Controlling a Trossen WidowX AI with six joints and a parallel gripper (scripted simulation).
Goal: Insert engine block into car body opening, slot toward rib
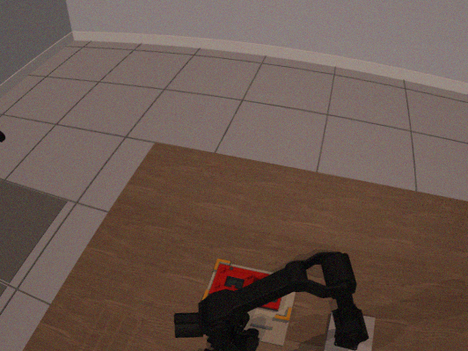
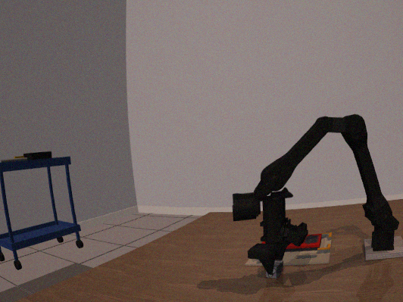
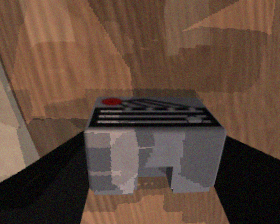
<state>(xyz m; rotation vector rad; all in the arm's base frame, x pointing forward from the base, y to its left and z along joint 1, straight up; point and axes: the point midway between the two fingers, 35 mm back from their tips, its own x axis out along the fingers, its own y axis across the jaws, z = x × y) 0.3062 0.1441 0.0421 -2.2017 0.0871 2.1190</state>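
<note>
The grey engine block has a black striped top with a red round spot, and a notch in the side at the bottom of the wrist view. My gripper is shut on it, one finger at each side. The block is low at the table top; whether it touches the wood I cannot tell. The red car body lies on a pale board, beyond the gripper in the exterior view, and shows a dark recessed area. The arm hides part of it. The rib cannot be made out.
The pale board has orange corner marks and a grey bar printed beside the car body. The arm's pale base plate stands to the right on the wooden table. A blue cart stands beyond the table.
</note>
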